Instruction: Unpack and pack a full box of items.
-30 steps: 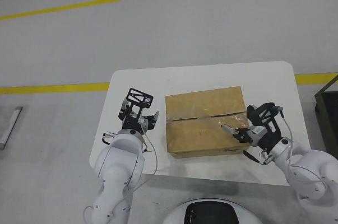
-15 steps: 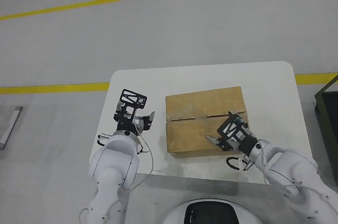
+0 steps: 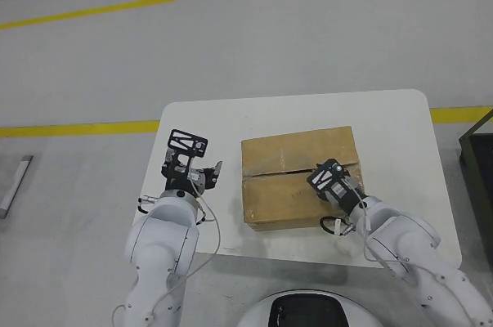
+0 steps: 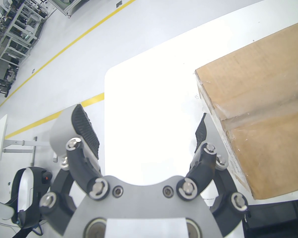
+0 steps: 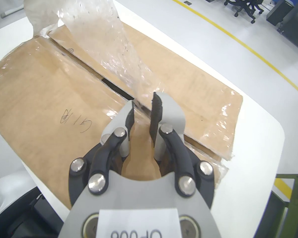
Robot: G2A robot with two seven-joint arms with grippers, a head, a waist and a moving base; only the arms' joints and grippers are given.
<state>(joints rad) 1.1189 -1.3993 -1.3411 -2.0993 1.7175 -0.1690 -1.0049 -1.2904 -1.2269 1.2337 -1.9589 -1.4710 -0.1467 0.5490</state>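
The brown cardboard box lies on the white desk, its seam running along its long axis. Over the seam's right end, the right gripper is closing on a clear plastic tape strip that stretches along the seam toward the far end. The left gripper hangs wide open and empty beside the box's left end. The right wrist view makes the lifted tape plain, while the top view places both arms.

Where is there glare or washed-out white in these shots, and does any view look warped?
Left wrist view: the table is blown out to flat white, with no surface detail. Right wrist view: bright glints on the clear tape lifted off the box, and the yellow floor line bends from lens distortion. Top view: even light, floor lines straight.
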